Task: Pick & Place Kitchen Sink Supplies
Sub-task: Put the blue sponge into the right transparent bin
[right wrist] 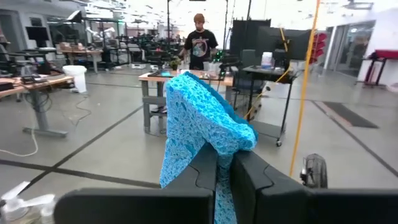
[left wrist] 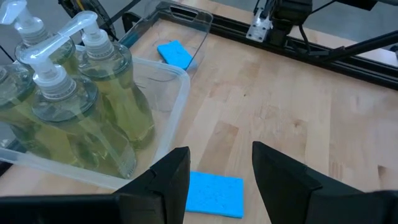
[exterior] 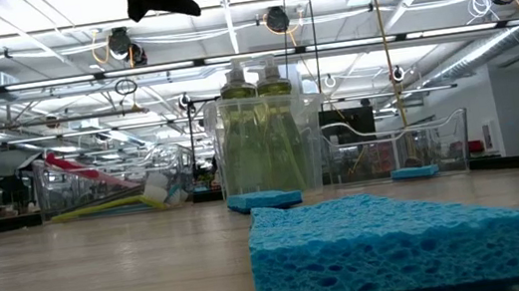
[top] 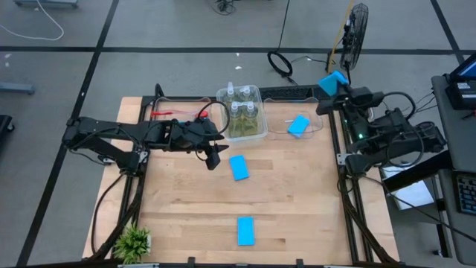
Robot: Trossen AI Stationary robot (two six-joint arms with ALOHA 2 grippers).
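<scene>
Several clear bottles of yellow-green liquid [top: 242, 112] stand in a clear bin [top: 258, 132] at the far middle of the table. One blue sponge [top: 239, 167] lies flat in front of that bin, and another [top: 245, 231] lies near the front edge. A third sponge [top: 298, 125] rests in the clear bin to the right. Brushes [top: 172, 114] lie in the left bin. My left gripper [left wrist: 217, 177] hovers open above the table, just left of the middle sponge [left wrist: 214, 194]. My right gripper [right wrist: 225, 165] is shut on a fourth blue sponge [top: 333, 82], high over the table's far right corner. My right gripper pinches the sponge's two flat faces between its two fingers, near one end [right wrist: 216, 155]. The fingers point level. The sponge is squeezed in at the fingers, and its free part [right wrist: 199, 112] sticks out past the fingertips, bent. It is lifted clear, high above the table.
A small green plant [top: 134, 242] stands at the near left corner. Black frame rails [top: 346, 179] run along the table's sides. A fan [top: 355, 33] stands on the floor behind the right arm. A person [right wrist: 199, 40] stands far off in the room.
</scene>
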